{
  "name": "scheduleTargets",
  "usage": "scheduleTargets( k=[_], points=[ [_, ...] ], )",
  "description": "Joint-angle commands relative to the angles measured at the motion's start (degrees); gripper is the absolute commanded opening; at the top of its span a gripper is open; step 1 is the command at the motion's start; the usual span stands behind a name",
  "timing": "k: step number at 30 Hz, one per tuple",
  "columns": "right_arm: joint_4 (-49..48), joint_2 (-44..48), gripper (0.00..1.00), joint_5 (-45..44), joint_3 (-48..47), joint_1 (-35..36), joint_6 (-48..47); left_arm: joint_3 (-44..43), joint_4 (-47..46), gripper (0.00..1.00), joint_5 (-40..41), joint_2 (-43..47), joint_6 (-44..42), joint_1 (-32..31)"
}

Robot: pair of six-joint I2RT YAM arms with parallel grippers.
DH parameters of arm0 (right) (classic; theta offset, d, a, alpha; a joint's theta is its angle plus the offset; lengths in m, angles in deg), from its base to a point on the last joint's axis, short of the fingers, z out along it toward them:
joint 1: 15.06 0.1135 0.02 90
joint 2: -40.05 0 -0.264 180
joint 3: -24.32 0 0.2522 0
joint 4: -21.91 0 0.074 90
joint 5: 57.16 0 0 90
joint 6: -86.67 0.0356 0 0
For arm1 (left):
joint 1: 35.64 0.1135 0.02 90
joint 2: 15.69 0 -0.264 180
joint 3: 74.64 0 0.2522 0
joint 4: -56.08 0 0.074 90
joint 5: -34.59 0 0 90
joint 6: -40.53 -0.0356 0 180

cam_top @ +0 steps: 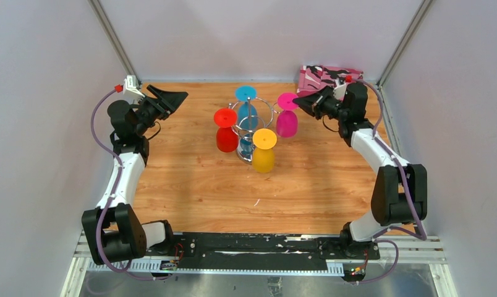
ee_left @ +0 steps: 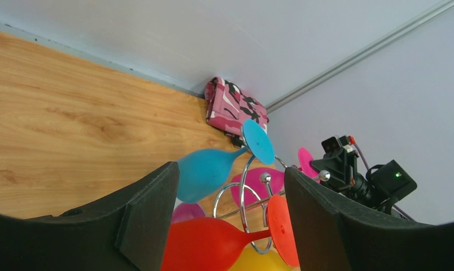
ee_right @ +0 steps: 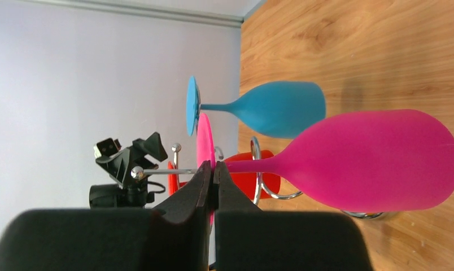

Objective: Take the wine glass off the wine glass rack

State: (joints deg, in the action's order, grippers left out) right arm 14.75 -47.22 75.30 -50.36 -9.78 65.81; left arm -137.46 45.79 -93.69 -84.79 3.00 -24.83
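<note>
The chrome wine glass rack point(cam_top: 251, 127) stands mid-table with coloured wine glasses hanging bowl-down around it: red point(cam_top: 226, 137), blue point(cam_top: 246, 112), yellow point(cam_top: 263, 158) and pink point(cam_top: 287, 122). My right gripper point(cam_top: 298, 101) is shut on the rim of the pink glass's foot. In the right wrist view the pads point(ee_right: 214, 166) pinch that disc, and the pink bowl point(ee_right: 377, 161) hangs beyond a wire curl. I cannot tell whether its stem rests on the wire. My left gripper point(cam_top: 178, 99) is open and empty, off to the left of the rack, facing the red glass point(ee_left: 213, 245).
A pink camouflage-pattern pouch point(cam_top: 328, 77) lies at the back right corner behind the right arm. Grey walls close in the wooden table point(cam_top: 196, 192) on three sides. The arm bases sit on the black rail point(cam_top: 258, 247) at the near edge.
</note>
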Motion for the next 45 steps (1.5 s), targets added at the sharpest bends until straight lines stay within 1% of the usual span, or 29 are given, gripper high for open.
scheduleTargets(
  k=[1, 4, 7, 9, 11, 13, 15, 16, 17, 18, 21, 22, 23, 25, 27, 29, 31, 32, 33, 34, 36, 37, 39, 45],
  points=[
    [1.9, 1.3, 0.0, -1.4, -0.7, -3.6, -2.5, 0.8, -0.2, 0.74, -0.4, 0.2, -1.1, 0.3],
    [4.0, 3.4, 0.0, -1.9, -0.9, -6.9, -4.6, 0.6, -0.2, 0.74, -0.5, 0.3, -1.1, 0.2],
    [10.7, 6.9, 0.0, -2.9, -4.0, -9.6, -9.3, -0.4, 0.1, 0.74, -0.5, 0.5, -1.5, 0.0],
    [16.3, 9.6, 0.0, -4.1, -7.7, -10.6, -13.4, -2.8, 4.1, 0.74, 0.4, 0.9, -3.9, -0.8],
    [21.3, 13.4, 0.0, -5.2, -11.5, -10.7, -17.2, -6.6, 9.2, 0.74, 3.0, 1.4, -7.6, -2.5],
    [23.7, 16.8, 0.0, -5.4, -14.9, -10.7, -19.1, -11.2, 13.8, 0.74, 5.0, 1.8, -11.4, -4.8],
    [22.5, 20.0, 0.0, -4.7, -16.7, -10.6, -19.0, -15.5, 16.1, 0.74, 6.1, 2.2, -13.8, -7.5],
    [20.2, 21.6, 0.0, -3.9, -16.9, -10.6, -18.0, -17.9, 16.4, 0.75, 6.3, 2.2, -14.4, -8.9],
    [16.5, 22.8, 0.0, -2.6, -16.6, -10.6, -16.1, -19.6, 16.4, 0.75, 6.1, 2.1, -14.9, -10.1],
    [13.2, 23.7, 0.0, -0.9, -16.2, -10.6, -14.1, -21.3, 16.4, 0.75, 5.7, 1.7, -15.1, -13.1],
    [5.0, 24.4, 0.0, 4.7, -16.2, -10.0, -7.6, -25.8, 16.2, 0.76, 3.0, -0.5, -15.8, -17.8],
    [2.1, 24.2, 0.0, 5.9, -16.0, -9.5, -5.1, -26.4, 14.6, 0.77, 1.3, -1.2, -15.4, -19.1],
    [-1.7, 23.8, 0.0, 7.1, -15.8, -9.1, -2.6, -25.9, 9.0, 0.78, -1.1, -1.6, -13.8, -20.1],
    [-8.7, 22.7, 0.0, 8.5, -15.4, -8.2, 3.8, -22.9, -4.2, 0.8, -4.8, -2.2, -7.6, -20.6],
    [-15.7, 21.6, 0.0, 8.7, -15.0, -7.3, 7.7, -19.4, -18.9, 0.82, -6.5, -3.2, -0.4, -20.5],
    [-21.1, 20.4, 0.0, 8.6, -15.0, -6.5, 11.3, -18.6, -30.2, 0.83, -9.4, -6.3, 6.7, -20.5],
    [-28.5, 18.7, 0.0, 8.3, -15.1, -6.0, 16.1, -19.1, -44.9, 0.82, -11.6, -11.2, 17.6, -20.5],
    [-31.8, 17.7, 0.0, 8.0, -15.3, -5.7, 18.9, -20.0, -53.6, 0.8, -12.2, -14.0, 23.6, -20.4],
    [-35.6, 16.5, 0.0, 7.5, -15.6, -5.5, 21.6, -21.4, -61.7, 0.76, -12.5, -17.5, 32.1, -20.3],
    [-39.0, 15.1, 0.0, 7.2, -16.2, -4.7, 24.2, -23.6, -65.4, 0.7, -13.1, -20.8, 36.1, -20.3],
    [-45.0, 12.1, 0.0, 6.3, -17.4, -1.9, 28.8, -26.2, -65.9, 0.59, -14.2, -24.7, 37.3, -20.6],
    [-47.4, 10.5, 0.0, 6.0, -18.5, -0.8, 30.5, -26.3, -65.9, 0.59, -14.0, -25.5, 36.6, -20.6],
    [-49.0, 7.9, 0.0, 5.8, -20.1, 1.9, 31.6, -26.4, -65.8, 0.6, -14.2, -25.6, 35.8, -20.7],
    [-48.0, 1.7, 0.0, 5.6, -24.5, 10.3, 28.8, -26.5, -65.8, 0.64, -13.7, -26.0, 36.6, -20.7]
  ],
)
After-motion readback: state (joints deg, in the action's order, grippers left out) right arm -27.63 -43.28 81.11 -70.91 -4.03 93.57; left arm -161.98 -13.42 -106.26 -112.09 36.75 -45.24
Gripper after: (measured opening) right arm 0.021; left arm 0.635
